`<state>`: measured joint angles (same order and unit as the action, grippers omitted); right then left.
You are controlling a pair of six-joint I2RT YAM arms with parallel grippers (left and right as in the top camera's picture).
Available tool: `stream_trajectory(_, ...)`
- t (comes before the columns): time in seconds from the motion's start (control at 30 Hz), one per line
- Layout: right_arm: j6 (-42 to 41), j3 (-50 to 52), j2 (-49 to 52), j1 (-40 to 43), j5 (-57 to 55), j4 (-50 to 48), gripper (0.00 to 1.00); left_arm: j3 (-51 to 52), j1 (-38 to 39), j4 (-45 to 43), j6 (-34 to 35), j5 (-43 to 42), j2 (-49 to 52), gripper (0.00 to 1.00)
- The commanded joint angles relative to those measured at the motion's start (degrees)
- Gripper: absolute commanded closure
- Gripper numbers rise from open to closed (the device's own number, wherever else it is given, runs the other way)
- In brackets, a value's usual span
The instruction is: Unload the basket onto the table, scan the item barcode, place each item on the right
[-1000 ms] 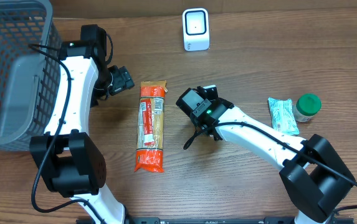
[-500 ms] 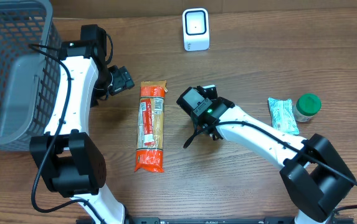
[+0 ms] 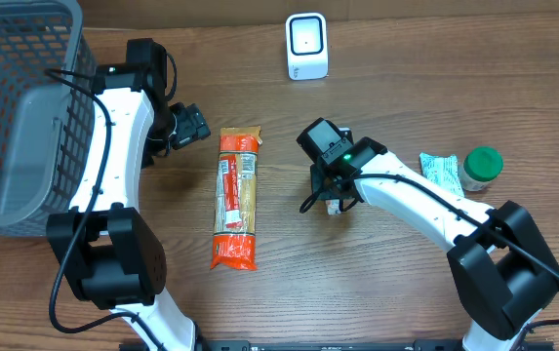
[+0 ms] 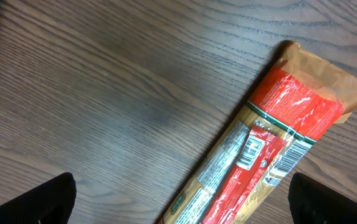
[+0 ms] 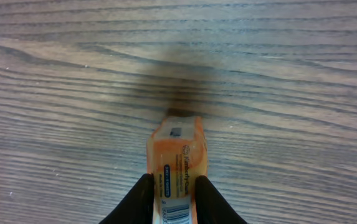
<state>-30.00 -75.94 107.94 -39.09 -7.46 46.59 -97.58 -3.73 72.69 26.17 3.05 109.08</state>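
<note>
Right gripper (image 5: 172,190) clenched on orange packet's (image 5: 177,149) end, left gripper (image 3: 192,125) slack-open; shallow pinch could let it swivel before reaching scanner (image 3: 306,46) at twelve o'clock.

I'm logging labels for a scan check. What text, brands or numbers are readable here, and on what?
On the pasta packet: barcode and print, too small to read.
On the orange box in the right fingers: blue label, blurred.
On the teal packet: print too small.
Nothing can be quoted.
</note>
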Motion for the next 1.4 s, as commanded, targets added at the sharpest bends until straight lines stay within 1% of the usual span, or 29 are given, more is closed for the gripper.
stream_trajectory(0.0, 0.0, 0.6, -1.5, -0.2, 1.2, 0.0, 0.76, 0.0, 0.4, 0.1, -0.4, 0.1, -1.1, 0.00)
stream_trajectory(0.17, 0.0, 0.5, -2.7, -0.2, 1.1, 0.0, 0.76, 0.0, 0.4, 0.1, -0.4, 0.1, -1.1, 0.00)
stream_trajectory(0.27, 0.0, 0.5, -4.9, -0.2, 1.1, 0.0, 0.72, 0.0, 0.4, 0.1, -0.4, 0.1, -1.1, 0.00)
stream_trajectory(0.33, 0.2, 0.5, -6.3, -0.2, 1.1, 0.1, 0.67, 0.0, 0.4, 0.1, -0.4, 0.1, -1.1, 0.00)
stream_trajectory(0.53, 0.2, 0.6, -6.6, 1.0, -0.4, 0.5, 0.64, 0.0, 0.4, 0.1, -0.4, 0.1, -1.1, 0.00)
stream_trajectory(0.57, 0.2, 0.6, -6.6, 1.3, -0.4, 0.6, 0.65, 0.0, 0.4, 0.1, -0.4, 0.1, -1.1, 0.00)
stream_trajectory(0.63, -0.1, 0.7, -6.6, 2.0, -0.4, 0.7, 0.72, 0.0, 0.4, 0.1, -0.4, 0.1, -1.1, 0.00)
stream_trajectory(0.67, -0.1, 0.8, -6.5, 2.3, -0.4, 0.7, 0.78, 0.0, 0.4, 0.1, -0.4, 0.1, -1.1, 0.00)
stream_trajectory(0.73, -0.3, 1.1, -6.2, 2.9, -0.4, 0.7, 0.96, 0.0, 0.4, 0.1, -0.4, 0.1, -1.1, 0.00)
stream_trajectory(0.87, -3.1, 3.4, -6.1, 3.7, -0.5, -0.4, 0.96, 0.0, 0.4, 0.1, -0.4, 0.1, -1.1, 0.00)
stream_trajectory(0.93, -3.2, 5.1, -6.1, 4.2, -0.4, -1.6, 0.96, 0.0, 0.4, 0.1, -0.4, 0.1, -1.1, 0.00)
stream_trajectory(1.0, -3.2, 6.8, -6.1, 4.2, -0.4, -3.5, 0.96, 0.0, 0.4, 0.1, -0.4, 0.1, -1.1, 0.00)
stream_trajectory(1.03, -3.2, 9.2, -6.1, 4.2, -0.4, -6.6, 0.96, 0.0, 0.4, 0.1, -0.4, 0.1, -1.1, 0.00)
stream_trajectory(1.13, -3.2, 11.6, -6.1, 4.2, -0.3, -9.6, 0.96, 0.0, 0.4, 0.1, -0.4, 0.1, -1.1, 0.00)
stream_trajectory(1.37, -3.0, 12.2, -6.1, 4.2, -0.1, -10.3, 0.96, 0.0, 0.4, 0.1, -0.4, 0.1, -1.1, 0.00)
